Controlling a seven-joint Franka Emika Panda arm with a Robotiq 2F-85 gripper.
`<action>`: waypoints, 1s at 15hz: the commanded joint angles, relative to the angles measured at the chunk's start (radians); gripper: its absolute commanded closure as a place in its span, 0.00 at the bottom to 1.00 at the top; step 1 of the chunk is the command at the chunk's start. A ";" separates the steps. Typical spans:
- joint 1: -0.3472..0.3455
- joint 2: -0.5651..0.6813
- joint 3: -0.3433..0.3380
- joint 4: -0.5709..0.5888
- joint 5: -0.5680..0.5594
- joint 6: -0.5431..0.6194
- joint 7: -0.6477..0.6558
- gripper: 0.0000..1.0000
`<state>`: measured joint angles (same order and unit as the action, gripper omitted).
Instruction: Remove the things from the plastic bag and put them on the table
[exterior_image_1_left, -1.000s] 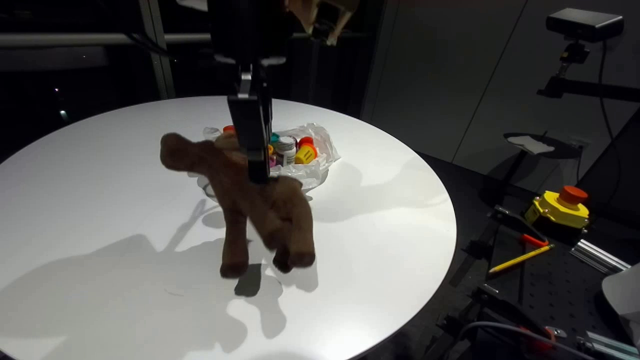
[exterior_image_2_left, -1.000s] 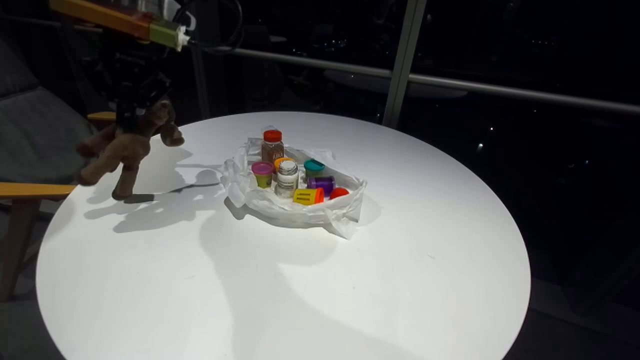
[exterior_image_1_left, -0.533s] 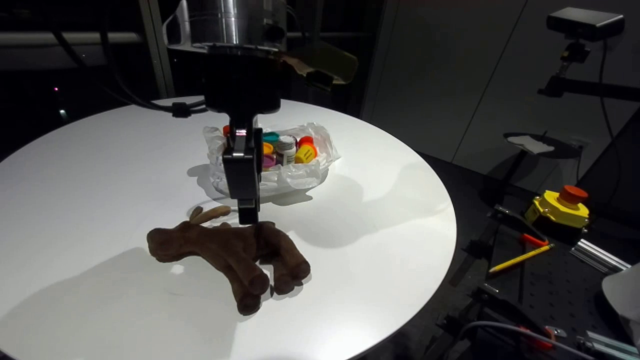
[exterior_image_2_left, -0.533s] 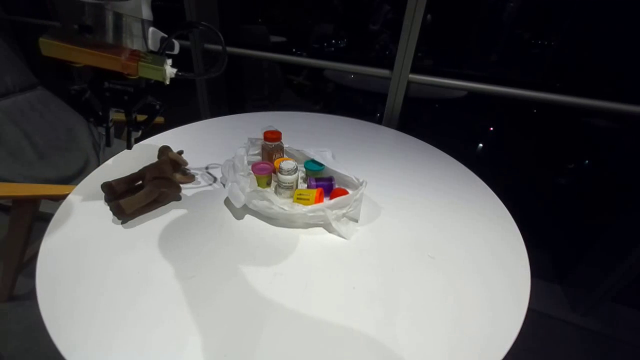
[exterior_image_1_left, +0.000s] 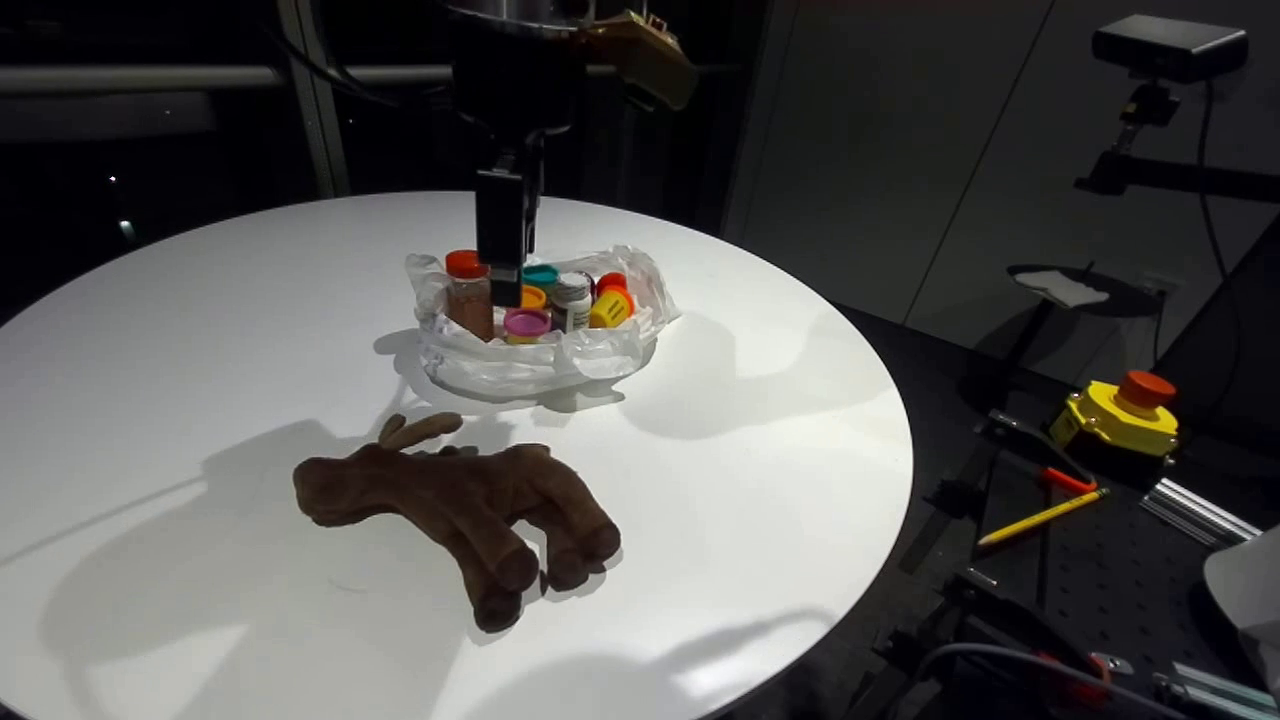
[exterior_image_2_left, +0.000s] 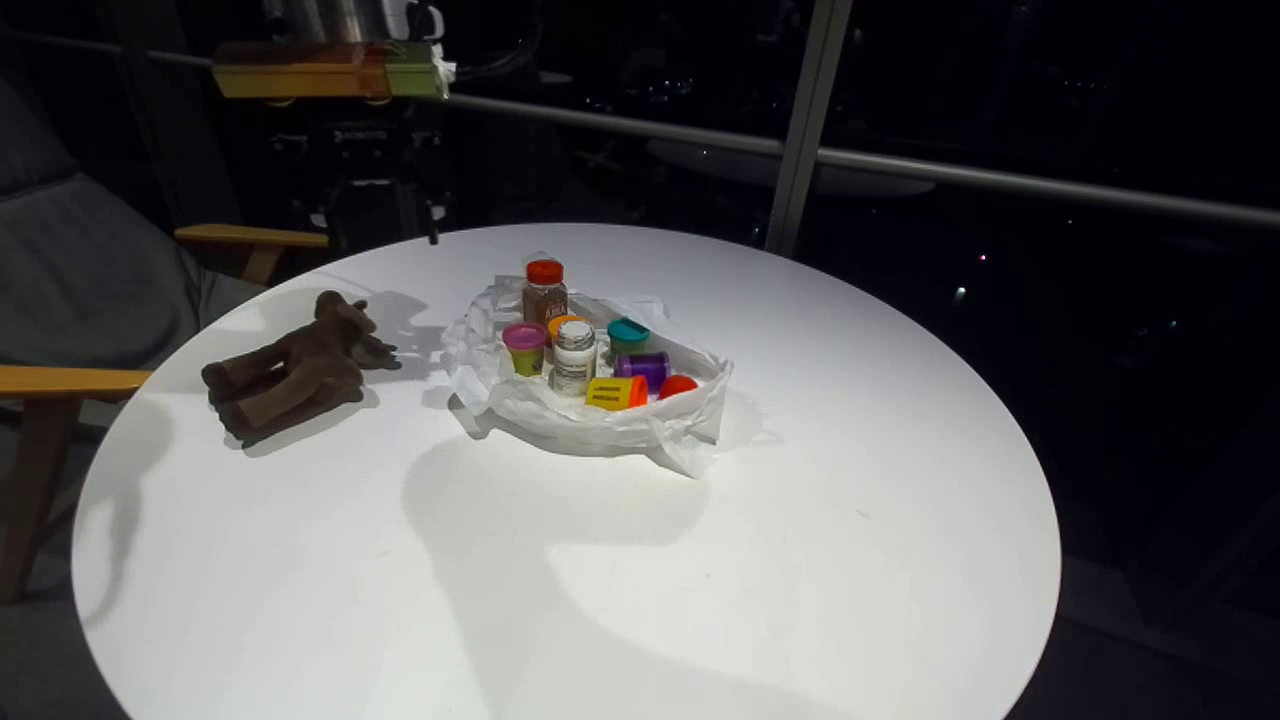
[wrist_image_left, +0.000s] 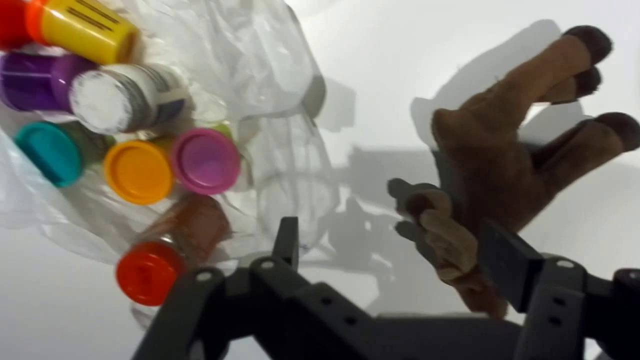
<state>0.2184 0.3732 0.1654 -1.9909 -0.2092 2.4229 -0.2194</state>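
The brown plush animal (exterior_image_1_left: 450, 490) lies on its side on the white table (exterior_image_1_left: 740, 540), legs splayed. Beside it sits the crinkly whitish plastic bag (exterior_image_2_left: 600, 432), its mouth spread wide. Inside are a red-lidded jar (wrist_image_left: 150, 272), a white-capped bottle (wrist_image_left: 102, 102), a purple jar (wrist_image_left: 30, 82), a yellow jar (wrist_image_left: 85, 30) and pots with teal (wrist_image_left: 50, 152), orange (wrist_image_left: 139, 171) and pink (wrist_image_left: 205, 161) lids. A red lid (exterior_image_2_left: 678, 386) shows at one end. My gripper (wrist_image_left: 390, 230) is above the table with jaws wide apart, holding nothing. In the exterior view its fingertips (exterior_image_2_left: 435, 225) hang clear of the plush.
A chair (exterior_image_2_left: 90, 230) with wooden armrests stands against the table's edge. Past the rim in an exterior view are a yellow box with a red button (exterior_image_1_left: 1120, 420), a pencil (exterior_image_1_left: 1043, 517) and a camera on an arm (exterior_image_1_left: 1170, 50).
A second ago the plush hung in my gripper over the table. It has been let go and rests on the tabletop; my gripper has opened and shifted towards the bag.
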 joint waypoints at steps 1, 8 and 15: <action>0.020 0.054 -0.061 0.052 -0.083 -0.008 0.135 0.00; 0.043 0.204 -0.090 0.183 -0.093 0.064 0.237 0.00; 0.120 0.287 -0.210 0.320 -0.196 0.090 0.407 0.00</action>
<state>0.3068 0.6240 0.0004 -1.7430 -0.3704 2.5048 0.1185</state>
